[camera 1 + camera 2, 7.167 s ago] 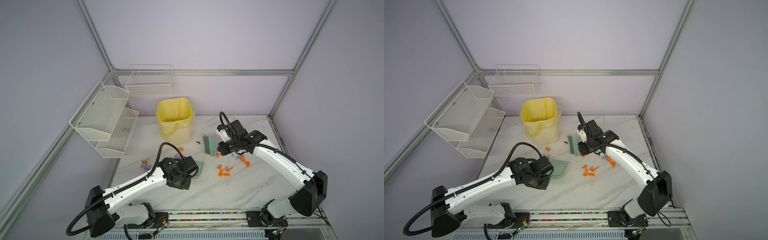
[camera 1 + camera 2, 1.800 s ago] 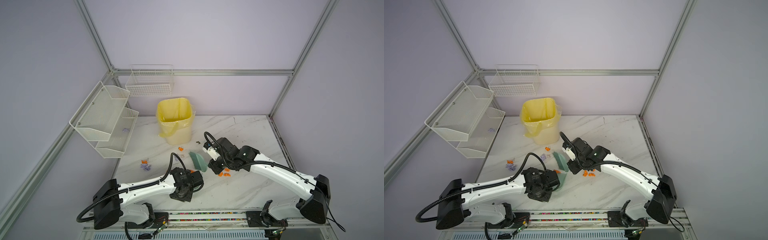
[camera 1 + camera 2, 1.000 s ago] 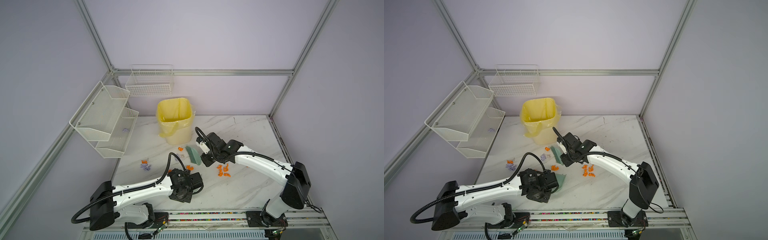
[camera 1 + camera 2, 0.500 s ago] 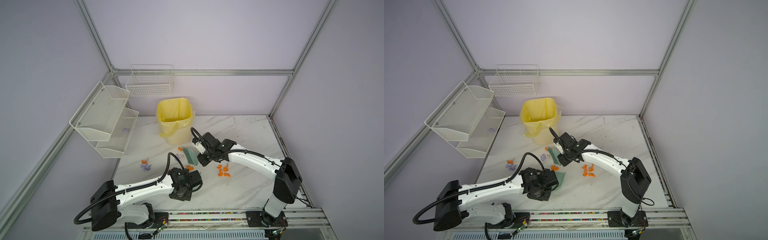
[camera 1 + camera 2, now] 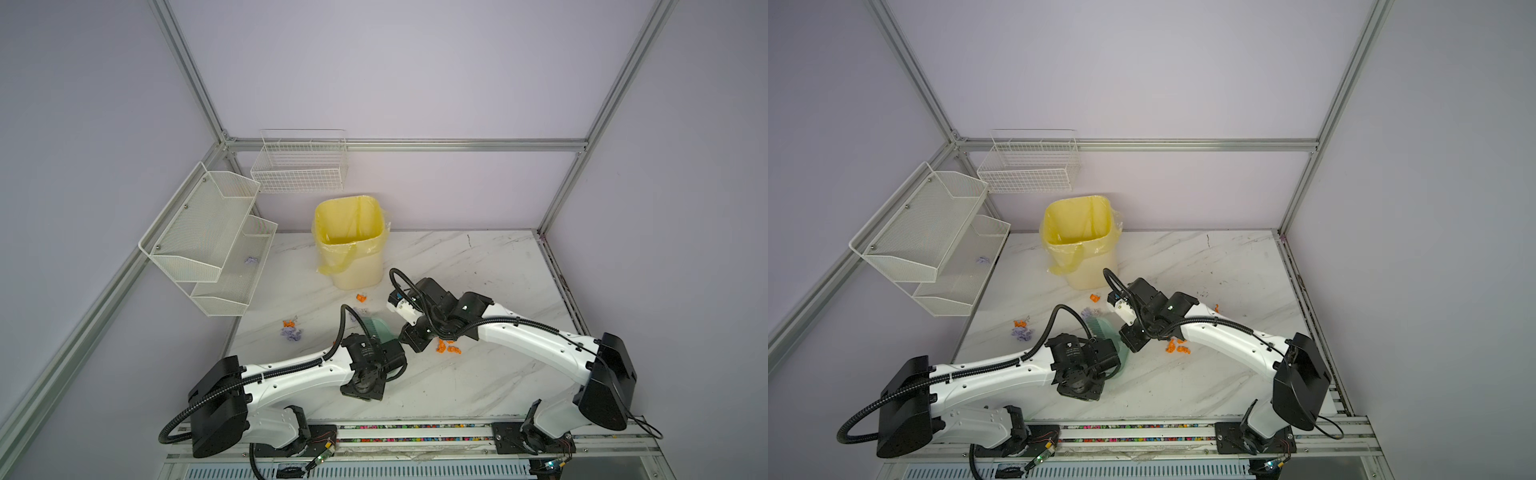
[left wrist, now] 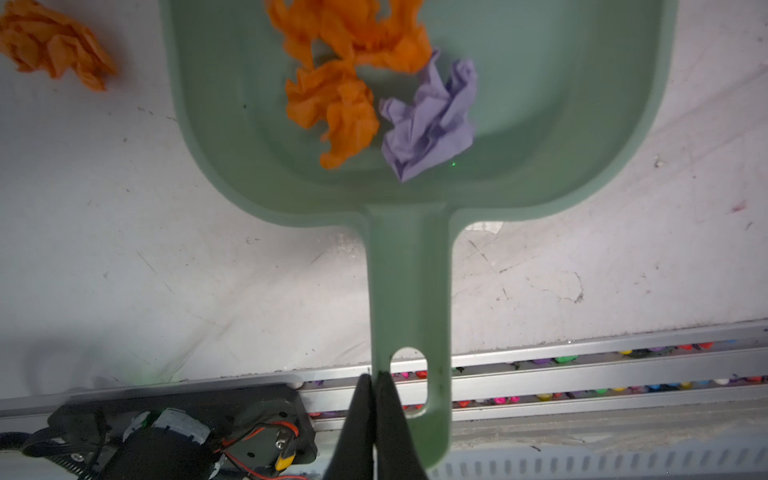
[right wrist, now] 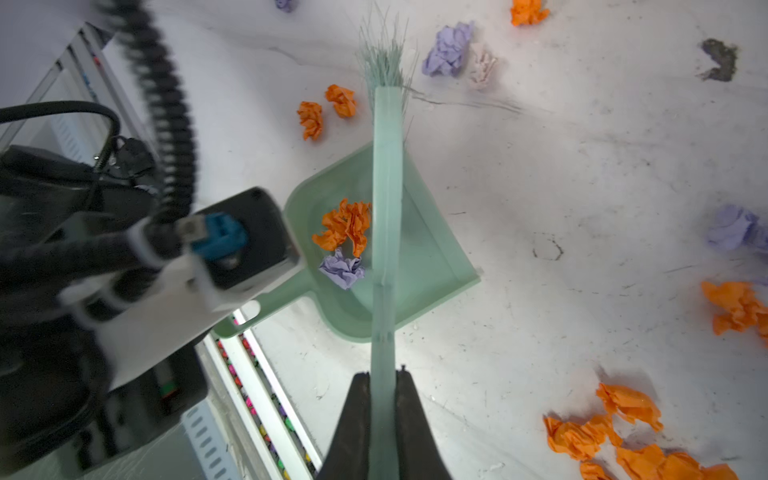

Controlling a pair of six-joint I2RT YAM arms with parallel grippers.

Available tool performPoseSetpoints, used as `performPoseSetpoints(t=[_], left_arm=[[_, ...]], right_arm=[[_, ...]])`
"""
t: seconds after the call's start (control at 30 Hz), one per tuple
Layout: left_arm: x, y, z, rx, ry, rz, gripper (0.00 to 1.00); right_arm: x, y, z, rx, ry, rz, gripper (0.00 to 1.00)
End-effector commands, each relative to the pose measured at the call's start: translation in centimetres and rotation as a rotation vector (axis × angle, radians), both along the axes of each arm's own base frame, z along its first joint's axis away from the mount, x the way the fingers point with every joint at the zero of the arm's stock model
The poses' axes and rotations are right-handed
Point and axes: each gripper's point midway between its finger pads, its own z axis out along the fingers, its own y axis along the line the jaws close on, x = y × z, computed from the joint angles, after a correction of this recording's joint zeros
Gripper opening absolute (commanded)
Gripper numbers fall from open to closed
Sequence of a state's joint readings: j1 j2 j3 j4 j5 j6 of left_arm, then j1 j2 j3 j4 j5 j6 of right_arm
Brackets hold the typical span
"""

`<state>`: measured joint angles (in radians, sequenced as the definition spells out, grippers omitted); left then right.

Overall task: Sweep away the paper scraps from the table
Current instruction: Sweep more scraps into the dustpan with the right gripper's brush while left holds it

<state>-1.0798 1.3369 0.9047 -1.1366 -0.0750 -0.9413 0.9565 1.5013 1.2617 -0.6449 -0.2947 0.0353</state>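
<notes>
The right tool [image 7: 383, 378], clamped on the brush [image 7: 386, 208] handle, is drawing it back from beside the bin [image 5: 357, 270] across the dustpan [image 6: 540, 104]; the left tool [image 6: 375, 386] is pinching the dustpan's handle tight; three paper scraps [image 6: 345, 112] are lying in the pan, so the sweep is gathering litter, though many are lying loose on the surface [image 5: 478, 374]; no readable brand or writing is showing.

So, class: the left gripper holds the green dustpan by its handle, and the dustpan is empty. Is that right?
No. The green dustpan is not empty: orange and lilac paper scraps lie in it, as the left wrist view shows. The left gripper does hold it by its handle.
</notes>
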Motion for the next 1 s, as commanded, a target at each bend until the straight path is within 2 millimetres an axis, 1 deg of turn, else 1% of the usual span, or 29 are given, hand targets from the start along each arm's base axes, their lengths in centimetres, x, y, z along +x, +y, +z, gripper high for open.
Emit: performPoseSetpoints(t=[0.0,0.03,0.07,0.2,0.27,0.37,0.5,0.57,0.67,0.73,0.8,0.87,0.93,0.97], left_arm=[[0.2,0.3,-0.2,0.01,-0.008,-0.012,0.0],[0.3,0.3,-0.2,0.012,-0.01,-0.011,0.0],[0.3,0.3,-0.2,0.013,-0.013,-0.012,0.0],[0.8,0.0,0.2,0.004,-0.036,-0.013,0.0],[1.3,0.0,0.5,0.011,-0.063,-0.016,0.0],[2.1,-0.2,0.8,0.025,-0.095,-0.017,0.0],[2.6,-0.6,1.0,0.02,-0.115,-0.007,0.0],[2.9,-0.7,1.0,0.018,-0.126,-0.007,0.0],[3.2,-1.2,1.2,0.008,-0.138,-0.006,0.0],[3.4,-1.6,1.4,-0.003,-0.142,-0.006,0.0],[3.6,-2.1,1.8,-0.021,-0.147,-0.005,0.0],[3.7,-2.4,2.2,-0.038,-0.154,-0.001,0.0],[3.9,-2.5,2.6,-0.05,-0.166,0.004,0.0],[3.9,-2.5,2.8,-0.056,-0.173,0.007,0.0]], right_arm=[[-1.4,-0.9,1.0,0.022,0.005,0.012,0.0],[-1.5,-1.0,1.4,0.037,0.01,-0.002,0.0],[-1.1,-1.4,1.6,0.033,-0.003,-0.035,0.0],[0.9,-3.0,1.9,-0.002,-0.05,-0.194,0.0],[1.3,-2.9,2.3,0.016,-0.042,-0.211,0.0],[1.3,-2.5,2.6,0.042,-0.03,-0.209,0.0],[1.9,-3.0,3.0,0.039,-0.037,-0.264,0.0],[2.2,-2.9,3.5,0.062,-0.024,-0.269,0.0],[1.8,-2.0,3.8,0.119,0.02,-0.248,0.0],[1.5,-1.4,3.6,0.153,0.052,-0.238,0.0],[1.3,-1.2,3.2,0.165,0.068,-0.24,0.0],[1.3,-1.5,2.4,0.145,0.077,-0.257,0.0],[1.3,-2.5,2.7,0.143,0.065,-0.291,0.0],[1.4,-3.2,2.5,0.134,0.058,-0.311,0.0]])
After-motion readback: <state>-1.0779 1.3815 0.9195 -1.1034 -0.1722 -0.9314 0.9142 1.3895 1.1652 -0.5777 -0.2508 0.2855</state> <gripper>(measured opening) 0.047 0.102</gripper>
